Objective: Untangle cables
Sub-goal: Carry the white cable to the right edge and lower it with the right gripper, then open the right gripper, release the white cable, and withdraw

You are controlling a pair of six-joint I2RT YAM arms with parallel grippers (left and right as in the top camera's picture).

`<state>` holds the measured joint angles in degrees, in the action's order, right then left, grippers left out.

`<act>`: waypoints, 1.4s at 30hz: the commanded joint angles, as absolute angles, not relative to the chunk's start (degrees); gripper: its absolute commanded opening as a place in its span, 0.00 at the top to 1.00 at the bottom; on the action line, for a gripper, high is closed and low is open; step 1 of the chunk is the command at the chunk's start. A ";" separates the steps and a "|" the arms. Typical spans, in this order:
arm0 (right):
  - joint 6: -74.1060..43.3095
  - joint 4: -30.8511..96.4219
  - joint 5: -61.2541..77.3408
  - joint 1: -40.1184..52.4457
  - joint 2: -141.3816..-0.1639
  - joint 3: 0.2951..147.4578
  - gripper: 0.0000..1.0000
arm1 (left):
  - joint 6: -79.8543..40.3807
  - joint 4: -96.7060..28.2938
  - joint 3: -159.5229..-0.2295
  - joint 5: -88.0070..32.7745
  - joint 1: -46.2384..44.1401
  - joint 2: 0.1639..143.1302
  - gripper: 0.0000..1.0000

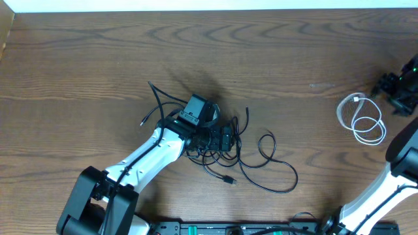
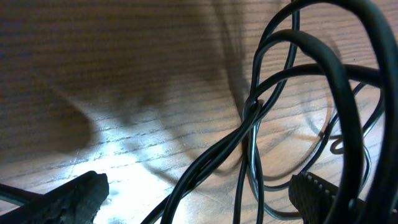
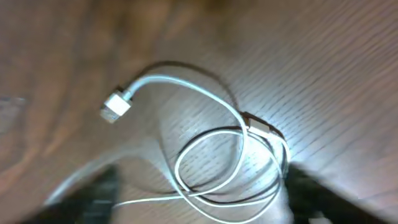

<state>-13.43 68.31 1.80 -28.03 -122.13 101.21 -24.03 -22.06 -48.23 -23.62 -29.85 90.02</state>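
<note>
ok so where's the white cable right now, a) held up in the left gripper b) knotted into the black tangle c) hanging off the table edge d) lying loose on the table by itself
d: the white cable lies loosely coiled on the table at the right, clear of the black tangle in the middle.

Top-down overhead; wrist views close over cables (image 1: 228, 179)

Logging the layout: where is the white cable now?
Overhead, the white cable lies coiled at far right, beside the right claw, well apart from the black tangle.
</note>
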 commanded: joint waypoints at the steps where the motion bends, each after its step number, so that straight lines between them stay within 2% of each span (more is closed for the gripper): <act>1: -13.69 69.17 1.41 -28.91 -122.80 101.97 0.01 | -24.10 -22.15 -48.12 -22.85 -29.87 90.56 0.02; 7: -13.72 71.75 2.52 -28.82 -122.80 101.93 0.01 | -24.10 -22.15 -48.12 -22.85 -29.87 90.56 0.02; 10: -13.63 72.73 8.40 -28.82 -122.80 101.93 0.01 | -24.10 -22.15 -48.12 -22.85 -29.87 90.56 0.02; 13: -7.38 72.82 17.69 -28.49 -122.80 101.93 0.06 | -24.10 -22.15 -48.12 -22.85 -29.87 90.56 0.02; 18: 1.63 72.69 30.04 -26.59 -122.80 101.91 0.06 | -24.10 -22.15 -48.12 -22.85 -29.87 90.56 0.02; 20: 1.58 72.82 28.91 -25.30 -122.80 101.89 0.11 | -24.10 -22.15 -48.12 -22.85 -29.87 90.56 0.02; 25: -0.67 73.08 21.15 -21.96 -122.80 101.54 0.31 | -24.10 -22.15 -48.12 -22.85 -29.87 90.56 0.02; 27: -3.73 73.19 14.44 -20.80 -122.80 101.21 0.29 | -24.10 -22.15 -48.12 -22.85 -29.87 90.56 0.02; 31: -11.53 74.19 1.19 -19.55 -122.80 99.53 0.20 | -24.10 -22.15 -48.12 -22.85 -29.87 90.59 0.02; 39: -16.34 68.36 -1.96 -19.62 -122.83 88.99 0.09 | -24.10 -22.15 -48.12 -22.85 -29.87 90.56 0.02; 42: -17.82 62.89 -2.02 -19.79 -122.83 83.61 0.10 | -24.12 -22.15 -48.12 -22.85 -29.87 90.56 0.02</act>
<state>-14.24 65.91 0.36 -19.66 -122.98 87.57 -24.03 -22.09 -48.23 -23.62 -29.85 90.02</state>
